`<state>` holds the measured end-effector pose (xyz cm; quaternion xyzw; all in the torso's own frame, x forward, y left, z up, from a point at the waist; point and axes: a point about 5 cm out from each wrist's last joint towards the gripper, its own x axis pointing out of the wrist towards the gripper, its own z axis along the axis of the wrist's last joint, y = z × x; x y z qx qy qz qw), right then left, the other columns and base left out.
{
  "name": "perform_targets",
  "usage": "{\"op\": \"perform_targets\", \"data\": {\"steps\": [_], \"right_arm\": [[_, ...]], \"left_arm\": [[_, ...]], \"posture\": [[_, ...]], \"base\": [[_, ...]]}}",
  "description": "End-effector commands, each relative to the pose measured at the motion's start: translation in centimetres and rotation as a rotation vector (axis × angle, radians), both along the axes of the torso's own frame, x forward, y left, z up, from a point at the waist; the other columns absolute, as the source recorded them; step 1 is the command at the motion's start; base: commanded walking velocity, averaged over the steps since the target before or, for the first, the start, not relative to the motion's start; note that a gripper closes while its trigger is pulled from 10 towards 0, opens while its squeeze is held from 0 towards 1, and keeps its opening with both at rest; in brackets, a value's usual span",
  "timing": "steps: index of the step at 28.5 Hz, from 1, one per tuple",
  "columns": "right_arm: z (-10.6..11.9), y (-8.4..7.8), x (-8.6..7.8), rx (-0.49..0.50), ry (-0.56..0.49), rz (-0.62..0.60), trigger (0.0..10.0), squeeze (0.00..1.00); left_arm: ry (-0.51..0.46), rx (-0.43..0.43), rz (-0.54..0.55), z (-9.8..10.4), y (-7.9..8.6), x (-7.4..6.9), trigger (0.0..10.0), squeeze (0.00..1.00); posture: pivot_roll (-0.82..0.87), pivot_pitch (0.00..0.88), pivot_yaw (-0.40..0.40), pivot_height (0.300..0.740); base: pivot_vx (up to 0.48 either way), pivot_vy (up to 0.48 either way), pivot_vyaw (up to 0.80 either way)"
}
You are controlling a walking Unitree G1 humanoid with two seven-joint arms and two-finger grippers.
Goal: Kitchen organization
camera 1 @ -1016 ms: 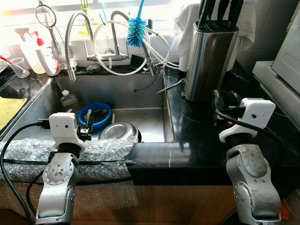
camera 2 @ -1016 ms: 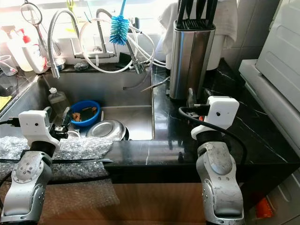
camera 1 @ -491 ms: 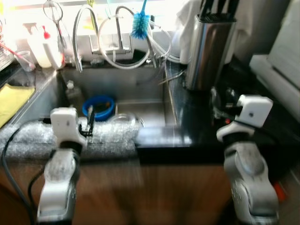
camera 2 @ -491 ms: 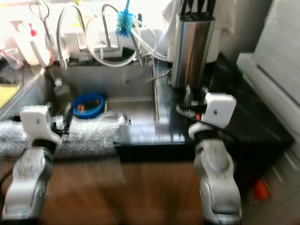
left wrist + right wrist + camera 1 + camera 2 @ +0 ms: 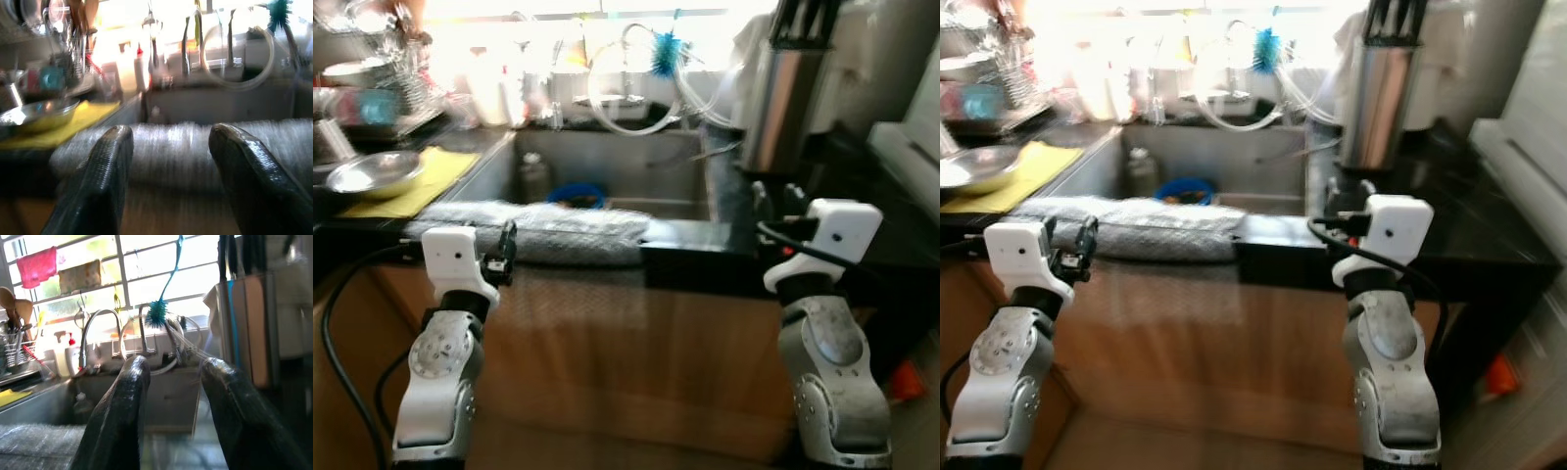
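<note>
I stand in front of a kitchen sink (image 5: 607, 162) set in a black counter (image 5: 705, 257), and the picture is blurred. A blue bowl (image 5: 574, 193) lies in the sink. A steel bowl (image 5: 374, 172) rests on a yellow cloth (image 5: 421, 186) at the left. My left gripper (image 5: 506, 251) is held up before the wooden cabinet front, open and empty (image 5: 168, 161). My right gripper (image 5: 773, 198) is level with the counter edge, open and empty (image 5: 171, 382). Neither touches anything.
Bubble wrap (image 5: 538, 230) lies along the sink's front edge. A steel knife block (image 5: 783, 93) stands on the counter at the right. A blue brush (image 5: 666, 51) hangs by the taps. A dish rack (image 5: 372, 59) stands at the far left. Wooden cabinet front (image 5: 636, 343) is below.
The whole view has shifted: the counter now looks farther off and lower cabinet fronts show, with the dish rack and steel bowl come into view at left. Both grippers have moved too.
</note>
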<state>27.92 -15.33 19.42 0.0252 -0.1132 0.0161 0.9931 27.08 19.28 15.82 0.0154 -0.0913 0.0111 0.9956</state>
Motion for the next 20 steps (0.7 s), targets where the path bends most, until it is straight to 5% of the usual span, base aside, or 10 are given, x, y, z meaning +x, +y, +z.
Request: {"op": "perform_targets", "data": {"steps": [1, 13, 20], "right_arm": [[0.6, 0.6, 0.2, -0.005, -0.018, 0.024, 10.0, 0.00], [-0.6, 1.3, 0.0, 0.005, 0.026, 0.040, 10.0, 0.00], [-4.4, 1.7, -1.1, -0.033, 0.150, 0.081, 10.0, 0.00]], "left_arm": [[0.000, 0.015, -0.005, 0.3, 0.0, 0.2, 10.0, 0.00], [0.050, 0.006, -0.026, -0.9, 0.0, -0.5, 10.0, 0.00], [0.148, 0.018, -0.047, -3.6, -0.1, -1.1, 10.0, 0.00]], "posture": [[-0.04, 0.000, 0.070, 0.740], [-0.03, 0.000, 0.070, 0.740], [-0.05, 0.000, 0.079, 0.740]], "base": [[0.000, 0.000, 0.00], [0.000, 0.000, 0.00], [0.000, 0.000, 0.00]]}}
